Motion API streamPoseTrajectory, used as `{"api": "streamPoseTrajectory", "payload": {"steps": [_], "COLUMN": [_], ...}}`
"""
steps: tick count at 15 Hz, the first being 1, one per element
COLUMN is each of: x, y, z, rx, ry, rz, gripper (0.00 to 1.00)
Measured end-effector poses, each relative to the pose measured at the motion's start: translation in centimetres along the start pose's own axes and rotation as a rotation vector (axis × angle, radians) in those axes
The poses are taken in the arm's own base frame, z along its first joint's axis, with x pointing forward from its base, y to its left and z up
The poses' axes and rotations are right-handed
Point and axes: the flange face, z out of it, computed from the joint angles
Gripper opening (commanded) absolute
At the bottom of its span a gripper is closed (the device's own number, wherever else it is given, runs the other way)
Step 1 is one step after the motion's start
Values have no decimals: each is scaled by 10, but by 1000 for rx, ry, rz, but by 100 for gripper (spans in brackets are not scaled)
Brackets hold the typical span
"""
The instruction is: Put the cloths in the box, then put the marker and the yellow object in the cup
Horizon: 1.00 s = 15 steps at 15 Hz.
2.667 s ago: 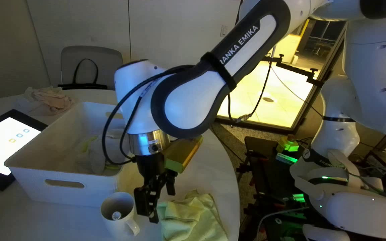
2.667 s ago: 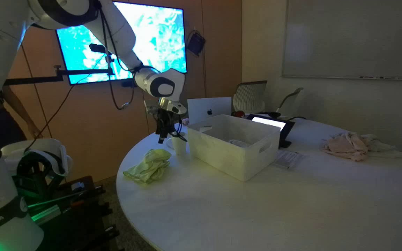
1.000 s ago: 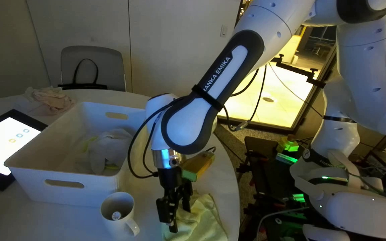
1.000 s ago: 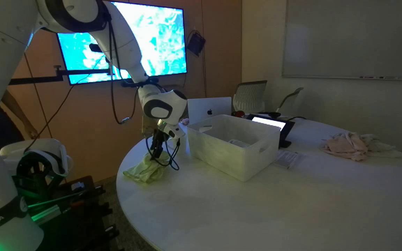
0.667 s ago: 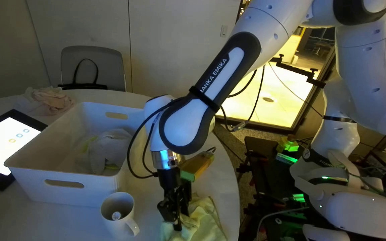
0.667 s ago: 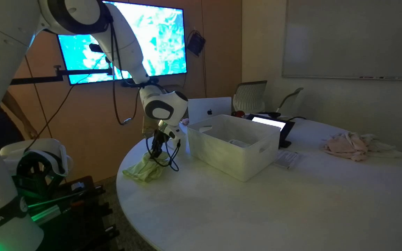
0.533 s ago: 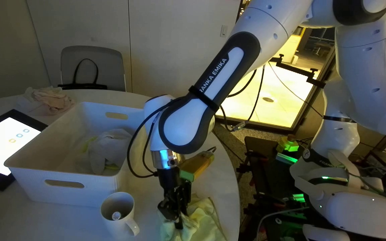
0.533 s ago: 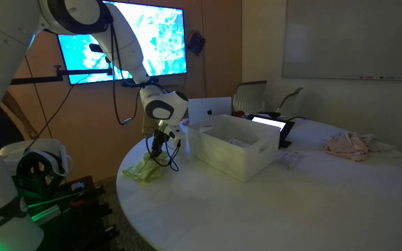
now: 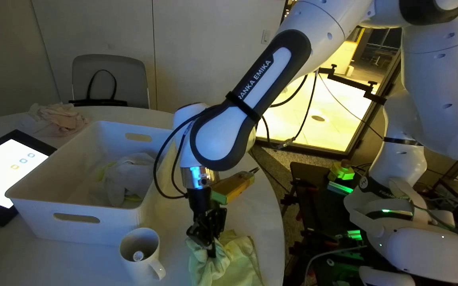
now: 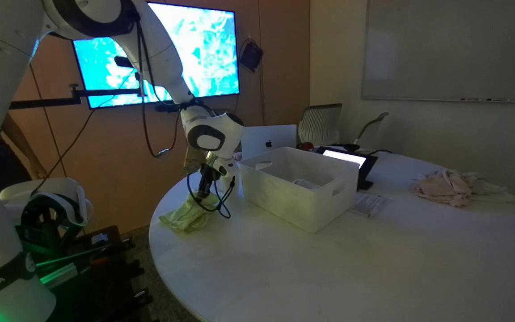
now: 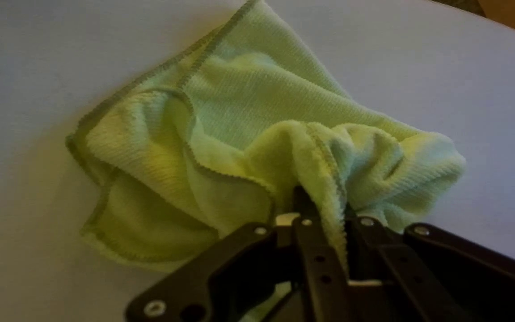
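Room, dim, with wood-toned panelling (image 10: 284,58) and a pale wall (image 10: 454,129); on the panelling side, a lit wall screen (image 10: 208,49); on the pale wall, a whiteboard (image 10: 454,49); grey chair (image 9: 131,81), one black bag (image 9: 98,102) before its back; white table (image 10: 329,268), round-edged.

On the table: white box (image 9: 78,232), upright, with cut-out handles; inside it, a whitish cloth (image 9: 131,174), crumpled, yellow patches showing at its edges; white mug (image 9: 133,274), upright, just beside the box; within the mug, a pale object (image 9: 138,256) seen only by its round end, whether a marker cannot be told; tablet (image 9: 10,171), screen lit, beside the box; laptop (image 10: 271,136), silver; pink cloth (image 10: 445,188) and pale cloth (image 10: 485,190), heaped together, outside the box.

Gripper (image 11: 327,205), black, pointing down from the white arm (image 9: 225,137); jaws narrow, pinching a fold of the yellow-green cloth (image 11: 262,107); in the wrist view a hemmed ridge of it rises between the fingers (image 11: 322,268); remainder of that cloth spread in loose folds on the table, near the mug, outside the box; fingertips sunk in the cloth in both exterior views.
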Motion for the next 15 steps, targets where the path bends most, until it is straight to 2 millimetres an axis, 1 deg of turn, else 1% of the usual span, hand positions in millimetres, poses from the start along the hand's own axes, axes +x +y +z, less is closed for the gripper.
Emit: {"api": "streamPoseTrajectory", "payload": {"steps": [2, 4, 6, 8, 11, 15], "x": [-4, -12, -26, -42, -68, -105], "y": [14, 32, 49, 62, 71, 74], "z": [-22, -50, -84, -119, -179, -260], "rx": [2, 11, 16, -1, -65, -147], "ry": [35, 80, 134, 201, 289, 357], "rz": [68, 149, 221, 269, 327, 381], "gripper": [11, 11, 11, 11, 11, 11]}}
